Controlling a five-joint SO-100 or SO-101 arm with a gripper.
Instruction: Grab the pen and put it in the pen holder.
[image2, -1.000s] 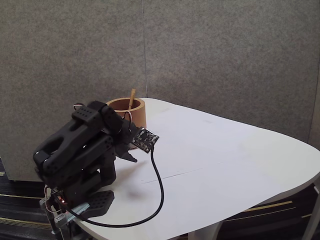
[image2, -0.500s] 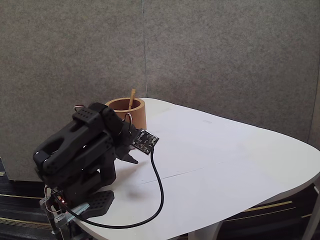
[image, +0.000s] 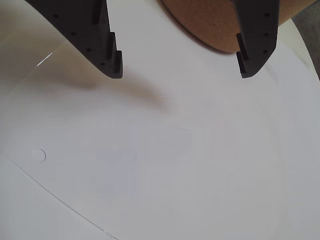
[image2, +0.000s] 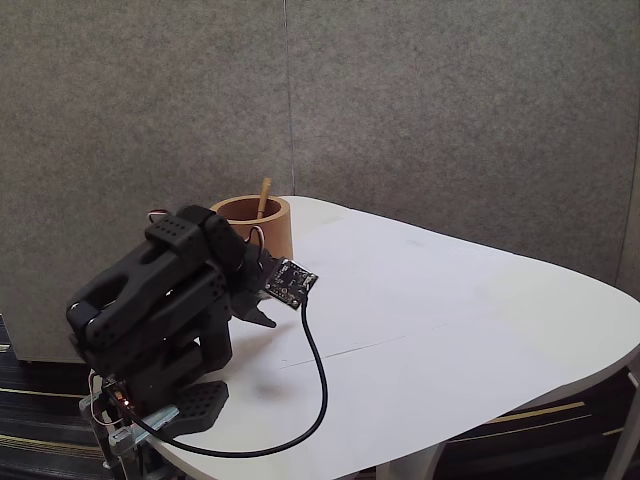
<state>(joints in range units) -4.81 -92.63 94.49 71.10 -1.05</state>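
Observation:
The pen (image2: 264, 196), a thin tan stick, stands inside the brown pen holder (image2: 270, 228) at the table's far left, its upper end poking above the rim. My arm is folded low in front of the holder, and my gripper (image2: 258, 312) hangs just above the white tabletop. In the wrist view my gripper (image: 180, 70) is open, its two dark fingers (image: 112, 60) spread wide with only bare table between them. The holder's brown wall (image: 210, 25) lies just beyond the fingertips.
A black cable (image2: 319, 375) loops from the wrist camera board (image2: 290, 281) over the white table (image2: 450, 310) back to the arm's base (image2: 175, 405) at the near left corner. Grey partition walls stand behind. The table's curved edge runs along the right and front.

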